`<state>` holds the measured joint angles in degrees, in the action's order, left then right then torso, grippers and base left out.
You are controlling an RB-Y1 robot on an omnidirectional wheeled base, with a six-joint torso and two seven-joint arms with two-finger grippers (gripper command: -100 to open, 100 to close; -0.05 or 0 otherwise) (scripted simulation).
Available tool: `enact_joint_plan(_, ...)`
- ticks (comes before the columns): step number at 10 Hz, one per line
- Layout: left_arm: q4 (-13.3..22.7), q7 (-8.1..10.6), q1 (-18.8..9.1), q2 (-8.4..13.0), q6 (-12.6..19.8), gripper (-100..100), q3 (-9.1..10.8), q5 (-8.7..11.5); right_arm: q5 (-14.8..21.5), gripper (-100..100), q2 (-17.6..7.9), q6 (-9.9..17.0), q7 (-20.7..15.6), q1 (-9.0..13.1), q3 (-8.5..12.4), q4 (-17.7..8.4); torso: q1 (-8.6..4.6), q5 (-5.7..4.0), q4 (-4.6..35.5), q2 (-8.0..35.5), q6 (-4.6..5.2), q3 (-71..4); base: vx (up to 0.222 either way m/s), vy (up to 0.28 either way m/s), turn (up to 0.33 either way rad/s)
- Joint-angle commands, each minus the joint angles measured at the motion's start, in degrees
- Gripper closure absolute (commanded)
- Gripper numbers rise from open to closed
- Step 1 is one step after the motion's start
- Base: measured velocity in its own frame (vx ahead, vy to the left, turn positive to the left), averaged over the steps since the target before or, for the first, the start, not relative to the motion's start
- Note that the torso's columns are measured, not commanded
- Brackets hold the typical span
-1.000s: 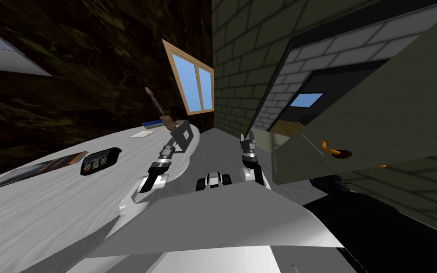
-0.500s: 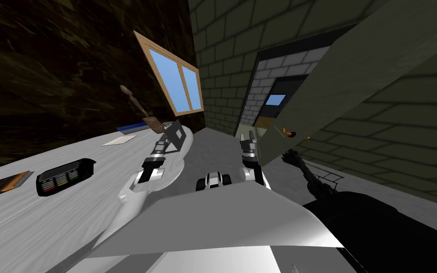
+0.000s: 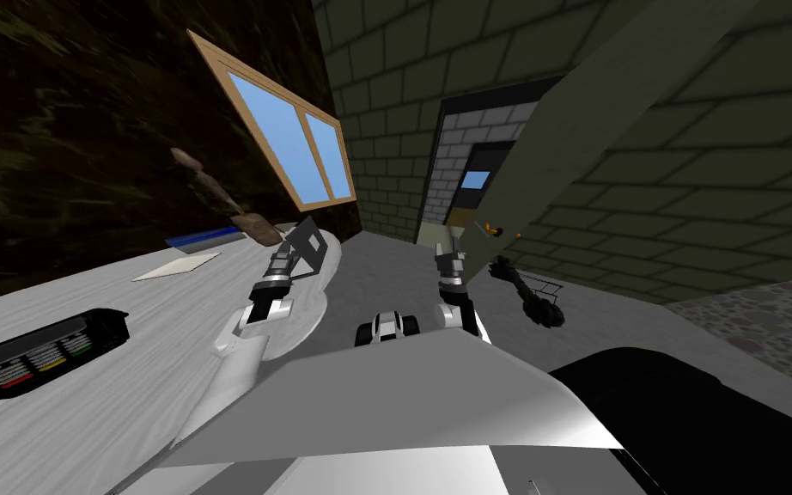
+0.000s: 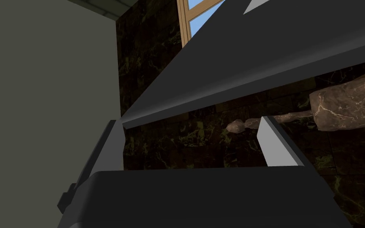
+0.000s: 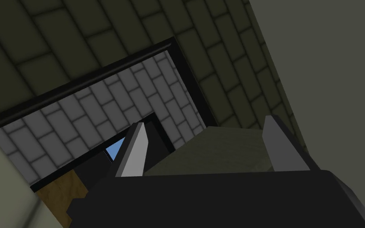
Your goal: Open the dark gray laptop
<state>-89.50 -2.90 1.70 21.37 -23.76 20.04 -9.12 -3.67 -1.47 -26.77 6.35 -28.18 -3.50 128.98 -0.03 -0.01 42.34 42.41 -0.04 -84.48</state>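
At the far, rounded end of the pale table [image 3: 154, 301], the dark gray laptop [image 3: 310, 241] sits with its lid lifted off the tabletop at a slant. Our left gripper [image 3: 285, 255] is right at the lid's near edge, with the forearm stretched out over the table. In the left wrist view its fingers [image 4: 274, 144] stand spread wide. The lid's edge runs across just past their tips, and one corner sits close to the tip of one finger (whether it touches, we cannot tell). Nothing is pinched between them.

Behind the laptop stands a brown marbled figure [image 3: 252, 223]. Nearer us on the table lie a blue flat thing [image 3: 199, 236], a white sheet [image 3: 176, 266] and a black device [image 3: 42, 352] with rows of coloured keys.

Our right gripper [image 3: 448, 251] is held up beside us over the grey floor, its fingers spread and bare. Past it, an olive door [image 3: 583, 103] with an orange handle [image 3: 494, 229] stands ajar. A wood-framed window [image 3: 287, 137] is set in the dark wall behind the table.
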Motion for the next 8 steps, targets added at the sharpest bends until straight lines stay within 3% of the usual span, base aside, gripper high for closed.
enact_joint_plan(1, 4.68, -1.9, -3.71, -0.52, 0.34, -100, 3.52, -0.34, 0.0, 0, 0.0, 0.0, 0.0, 0.02, -0.01, 0.0, 0.0, 0.0, 0.01, 0.09, 0.07, 0.03, -0.161, 0.014, -0.288)
enact_joint_plan(2, 4.89, -1.9, -3.71, -0.52, 0.34, -100, 3.52, -0.34, 0.0, 0, 0.0, 0.0, 0.0, 0.0, 0.0, 0.0, 0.0, 0.01, -0.04, -0.13, 0.03, -0.07, -0.058, 0.002, -0.042)
enact_joint_plan(3, 7.09, -3.3, -6.43, -0.7, 0.76, -100, 6.16, -0.54, 0.0, 0, 0.0, 0.0, 0.0, -0.02, 0.0, 0.0, 0.03, 0.01, -0.14, -0.45, -0.02, -0.28, -0.114, 0.011, -0.357)
enact_joint_plan(4, 8.46, -3.3, -6.72, -0.7, 0.76, -100, 6.47, -0.54, 0.0, 0, 0.0, 0.0, 0.0, 0.01, 0.0, 0.0, 0.04, 0.02, -0.11, -0.27, 0.13, -0.2, -0.109, 0.01, -0.253)
enact_joint_plan(5, 10.39, -4.71, -9.25, -0.87, 1.19, -100, 8.81, -0.75, 0.0, 0, 0.0, 0.0, 0.0, -0.01, 0.0, 0.0, 0.05, 0.03, -0.08, -0.2, 0.02, -0.13, -0.174, -0.022, -0.383)
enact_joint_plan(8, 14.8, -6.12, -12.75, -1.04, 1.61, -100, 12.39, -0.96, 0.0, 0, 0.0, 0.0, 0.0, 0.01, 0.0, 0.0, 0.12, 0.04, -0.03, -0.05, 0.09, -0.05, -0.171, 0.012, -0.295)
